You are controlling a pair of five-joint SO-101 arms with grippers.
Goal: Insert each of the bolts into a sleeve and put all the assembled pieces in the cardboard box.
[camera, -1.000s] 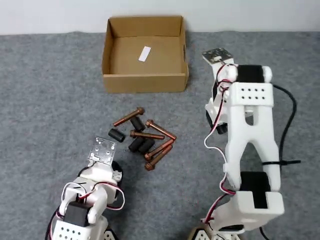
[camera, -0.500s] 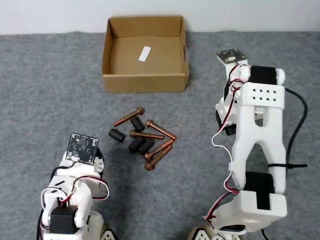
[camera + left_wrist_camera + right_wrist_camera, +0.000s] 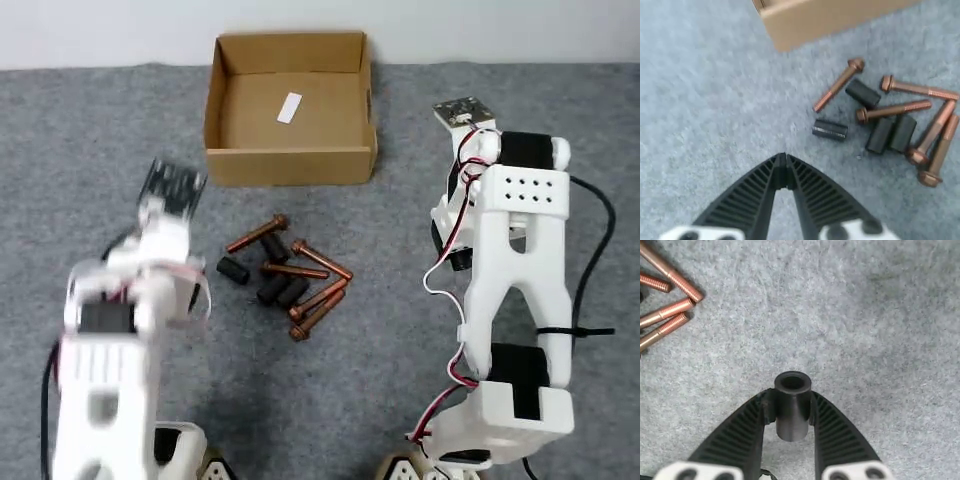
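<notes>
Left arm (image 3: 110, 330) has swung up from 6 o'clock edge, now at 9 o'clock of pile. Left gripper (image 3: 785, 162) fingers together, holding nothing; likely going for bolt.
Right gripper (image 3: 792, 415) clamped on upright black cylindrical sleeve (image 3: 792, 407), unmoved since half-second ago.
Copper-coloured metal bolts (image 3: 300, 275) and loose black sleeves (image 3: 278, 290) lie untouched.
Open brown cardboard box (image 3: 290, 165) at pile's 12 o'clock, no assemblies in it.

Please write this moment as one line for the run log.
left gripper: shut, empty | right gripper: shut on black sleeve | five copper bolts, four sleeves: loose | cardboard box: no parts inside
</notes>
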